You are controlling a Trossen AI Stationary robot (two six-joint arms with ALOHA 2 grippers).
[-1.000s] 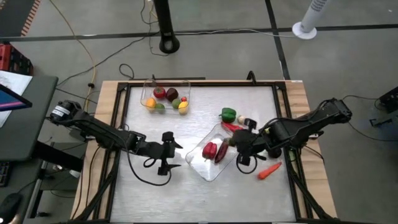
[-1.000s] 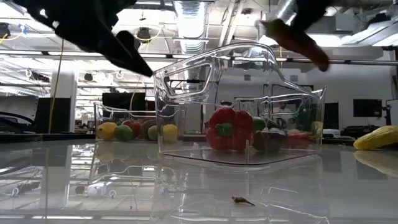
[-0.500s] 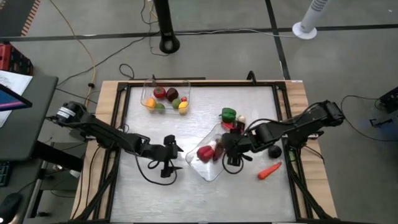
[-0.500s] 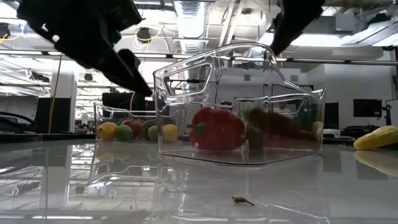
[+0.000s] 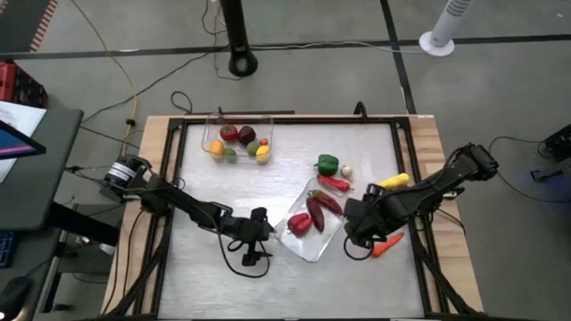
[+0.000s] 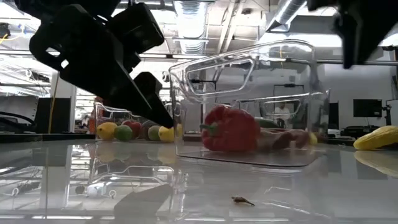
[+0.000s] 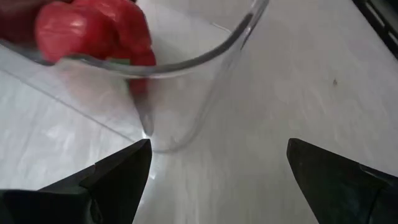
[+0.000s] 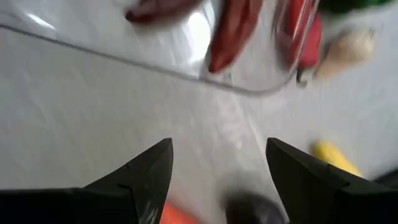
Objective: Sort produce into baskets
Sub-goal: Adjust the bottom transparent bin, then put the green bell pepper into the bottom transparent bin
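Note:
Two clear baskets stand on the table. The far one [image 5: 266, 125] holds several round fruits. The near one [image 5: 312, 251] holds a red pepper [image 5: 299, 223] and two dark red chilies [image 5: 319, 209]. A green pepper [image 5: 327, 164], a red chili [image 5: 335, 183], a pale piece [image 5: 346, 171], a yellow piece [image 5: 393, 182] and an orange carrot [image 5: 385, 245] lie on the table. My left gripper [image 5: 260, 235] stands open just short of the near basket's left corner [image 7: 186, 81]. My right gripper [image 5: 357, 234] stands open to the right of that basket, beside the carrot.
A black frame [image 5: 406, 160] runs around the tabletop. Bare table lies along the near edge [image 5: 268, 285] and between the two baskets. In the low view my left arm [image 6: 93, 56] stands in front of the far basket.
My right gripper went left over the near basket, opened and let a dark red chili fall in. It then drew back toward the table's right and near edges. My left gripper has moved right, toward the near basket's left corner. The red pepper has shifted inside the basket.

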